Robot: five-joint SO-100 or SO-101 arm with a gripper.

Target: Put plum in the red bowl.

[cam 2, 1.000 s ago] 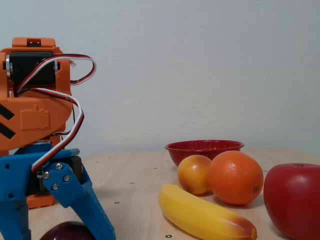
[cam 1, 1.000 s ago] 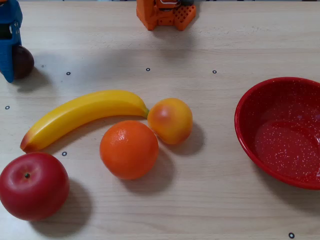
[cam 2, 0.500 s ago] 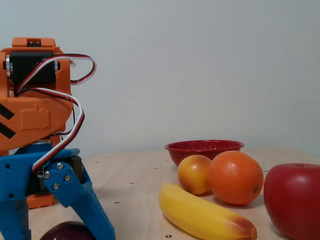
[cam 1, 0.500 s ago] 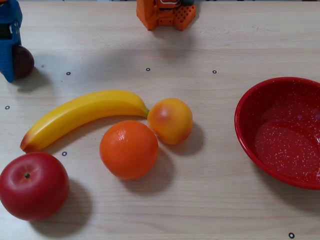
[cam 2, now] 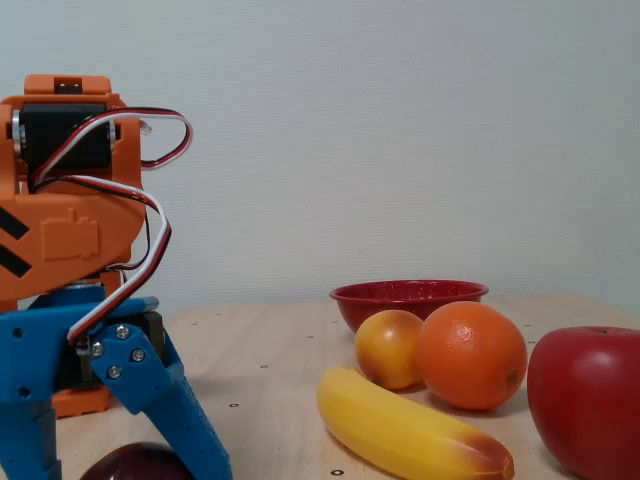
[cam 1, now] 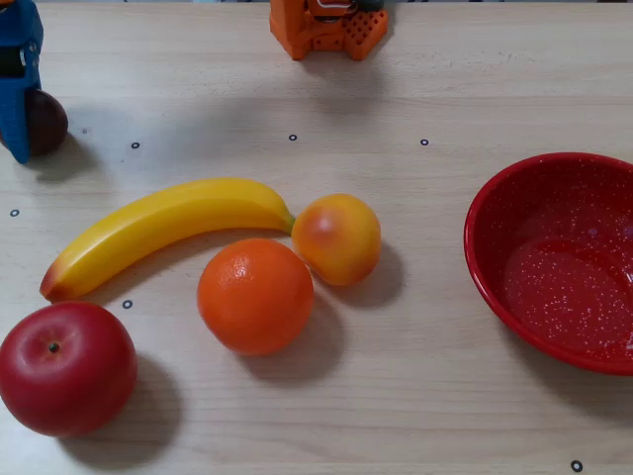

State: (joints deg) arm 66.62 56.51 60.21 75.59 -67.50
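Note:
The plum (cam 1: 49,121) is small, dark and glossy and lies on the table at the far left edge of the overhead view. In the fixed view the plum (cam 2: 135,465) shows only as a dark top at the bottom edge. My blue gripper (cam 1: 22,129) stands right against it. In the fixed view the gripper (cam 2: 120,468) has its jaws closed on the plum. The red bowl (cam 1: 482,233) with white speckles stands empty at the right edge of the overhead view, and far back in the fixed view (cam 2: 408,293).
A banana (cam 1: 158,228), an orange (cam 1: 255,295), a peach-coloured fruit (cam 1: 338,237) and a big red apple (cam 1: 65,368) lie between the plum and the bowl. The arm's orange base (cam 1: 326,28) stands at the top edge.

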